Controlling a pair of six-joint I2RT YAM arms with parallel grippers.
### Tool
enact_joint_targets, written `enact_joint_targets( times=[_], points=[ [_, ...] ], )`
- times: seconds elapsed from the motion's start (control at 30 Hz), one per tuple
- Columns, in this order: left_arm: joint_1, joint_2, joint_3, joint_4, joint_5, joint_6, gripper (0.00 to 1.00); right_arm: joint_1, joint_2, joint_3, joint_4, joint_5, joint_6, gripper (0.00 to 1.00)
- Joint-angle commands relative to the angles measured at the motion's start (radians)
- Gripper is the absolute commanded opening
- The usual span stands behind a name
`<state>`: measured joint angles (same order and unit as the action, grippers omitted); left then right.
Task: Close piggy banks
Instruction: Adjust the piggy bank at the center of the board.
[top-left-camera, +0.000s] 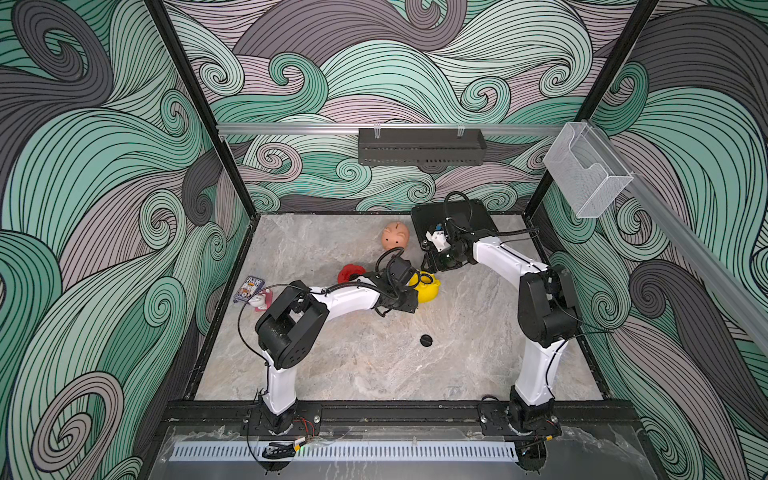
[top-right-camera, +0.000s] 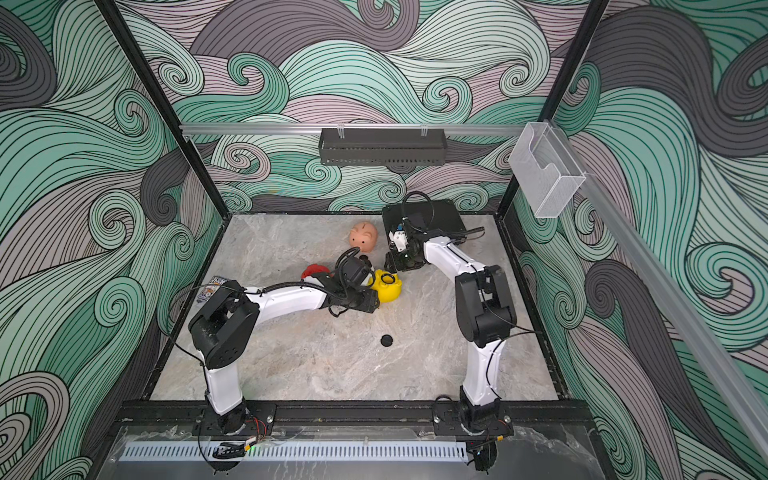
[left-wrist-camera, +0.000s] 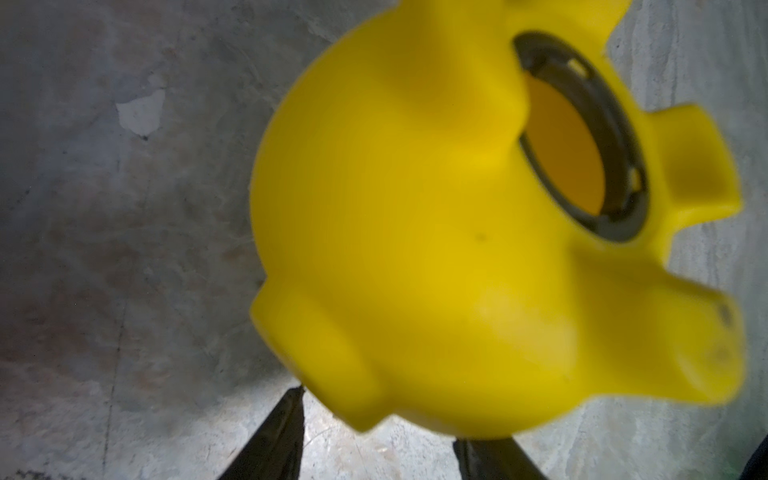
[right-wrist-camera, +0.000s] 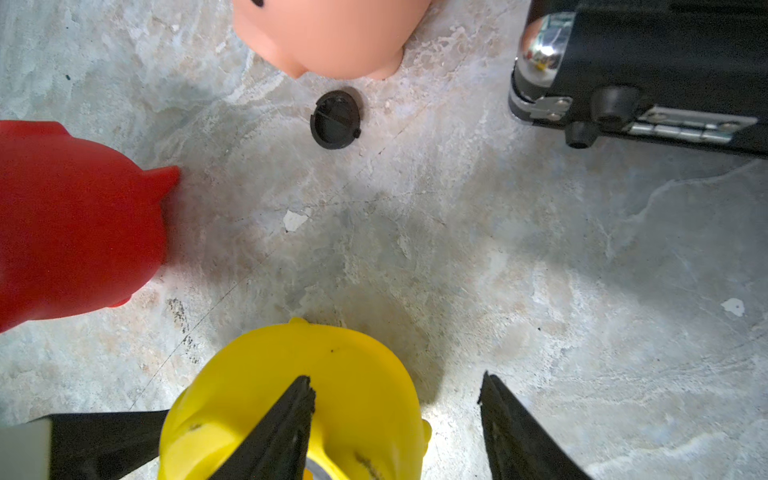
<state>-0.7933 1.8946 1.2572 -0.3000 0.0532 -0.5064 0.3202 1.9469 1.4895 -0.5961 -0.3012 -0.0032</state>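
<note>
Marble tabletop (top-left-camera: 374, 365): yellow pig (left-wrist-camera: 415, 249) sits between left gripper (left-wrist-camera: 374, 436) fingers.

We look down from high at the front in both top views; our wrist cameras sit close above the table (right-wrist-camera: 540, 257), sharing the yellow pig (left-wrist-camera: 415, 249).

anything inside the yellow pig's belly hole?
Glossy yellow plastic piggy bank: the black-rimmed round belly hole is open, with no plug and only yellow interior showing. Deeper inside is out of sight.
</note>
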Motion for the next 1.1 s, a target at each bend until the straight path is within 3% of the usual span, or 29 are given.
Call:
enact_joint_targets(
  times=[0.0,0.47,0.77,1.07],
  points=[
    [0.003,0.021,0.049,-0.031,-0.051,0.014,0.58,0.002,-0.039,-0.025,-0.059,0.027,-0.012,0.65],
    [0.019,-0.062,0.023,-0.101,-0.107,0.011,0.58,-0.011,-0.104,-0.016,-0.089,0.053,0.003,0.64],
    [0.017,-0.095,-0.047,-0.014,0.054,-0.04,0.58,-0.012,0.002,0.082,-0.09,0.043,0.021,0.62],
    [0.017,-0.018,0.022,-0.024,0.038,-0.019,0.57,-0.012,0.04,0.05,-0.093,0.025,0.022,0.61]
  ],
)
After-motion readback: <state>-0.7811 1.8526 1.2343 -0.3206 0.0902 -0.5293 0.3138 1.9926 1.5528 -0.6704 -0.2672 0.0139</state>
